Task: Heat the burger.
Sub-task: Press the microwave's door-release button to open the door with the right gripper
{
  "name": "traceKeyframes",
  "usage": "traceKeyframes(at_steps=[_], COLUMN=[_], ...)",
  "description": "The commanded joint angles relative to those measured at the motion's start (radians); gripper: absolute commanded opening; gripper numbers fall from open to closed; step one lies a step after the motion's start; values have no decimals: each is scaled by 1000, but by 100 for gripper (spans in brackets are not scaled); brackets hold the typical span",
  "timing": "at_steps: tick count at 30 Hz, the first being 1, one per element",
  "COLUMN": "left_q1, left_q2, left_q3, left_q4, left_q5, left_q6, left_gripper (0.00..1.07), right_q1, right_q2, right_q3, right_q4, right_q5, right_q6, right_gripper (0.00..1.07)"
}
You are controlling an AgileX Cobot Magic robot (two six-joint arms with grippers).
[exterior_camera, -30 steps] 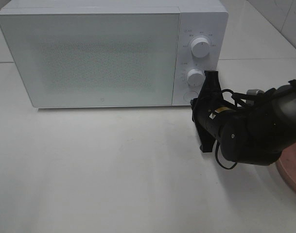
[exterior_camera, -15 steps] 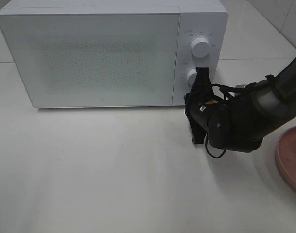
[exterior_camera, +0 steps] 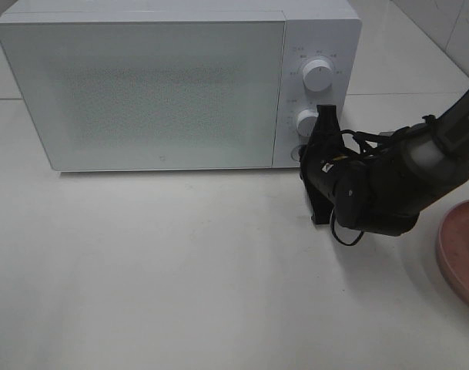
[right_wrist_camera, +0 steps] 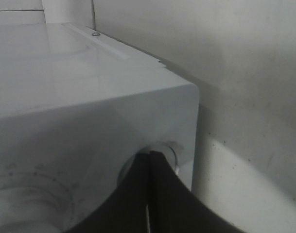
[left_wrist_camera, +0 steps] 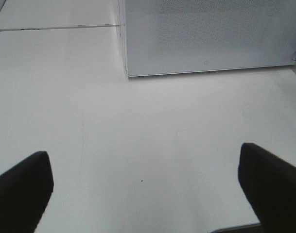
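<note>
Microwave [exterior_camera: 157, 92], door closed, stands ahead of both grippers. Plate [exterior_camera: 459, 247] lies well behind the right jaws. Left gripper [left_wrist_camera: 145, 187] is spread wide over the table [left_wrist_camera: 138, 136]. Right gripper [right_wrist_camera: 150, 160] is pinched together, its tip on the button [right_wrist_camera: 171, 148]. No view shows the burger. It is probably light, soft and stacked, so pinch the bun's sides gently.

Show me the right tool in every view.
Exterior high: right tool, right of centre, at the microwave's front.
Left wrist: not clearly in it.
Right wrist: close up, shut, tip at a round button.
Shared landmark: the microwave, in all three views.
</note>
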Motion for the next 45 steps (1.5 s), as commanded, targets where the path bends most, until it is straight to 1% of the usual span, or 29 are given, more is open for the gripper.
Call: traceKeyframes(at_steps=[1,6,9,10,13,20,22,24,35,38,39,42,44,45], left_q1=[-5,-5,-5,-5,-5,-5,-5,-5,-5,-5,-5,-5,-5,-5], left_q2=[-23,-23,-23,-23,-23,-23,-23,-23,-23,-23,-23,-23,-23,-23], left_q3=[3,3,3,3,3,3,3,3,3,3,3,3,3,3], left_q4=[-7,-7,-7,-7,-7,-7,-7,-7,-7,-7,-6,-6,-6,-6], left_q5=[-9,-9,-9,-9,-9,-9,-9,-9,-9,-9,-9,-9,-9,-9], left_q6=[1,1,1,1,1,1,1,1,1,1,1,1,1,1], left_gripper=[98,98,98,98,98,98,98,98,98,98,98,98,98,98], right_q1=[-10,-10,-10,-10,-10,-36,-45,-45,-42,-30,-23,-15,21,21], right_q2=[-2,3,7,12,14,36,38,38,25,5,-9,-13,-23,-23], right_q3=[-31,-55,-67,-71,-83,-141,-176,-183,-178,-152,-126,-111,-69,-69], right_q4=[-15,-23,-6,1,18,39,50,56,56,50,56,56,58,58], right_q5=[-35,-69,-100,-163,-206,-197,-126,-124,-113,-117,-117,-117,-113,-113], right_q6=[-17,-21,-22,-21,-23,-32,-76,-88,-97,-97,-93,-88,-63,-63], right_gripper=[0,0,0,0,0,0,0,0,0,0,0,0,0,0])
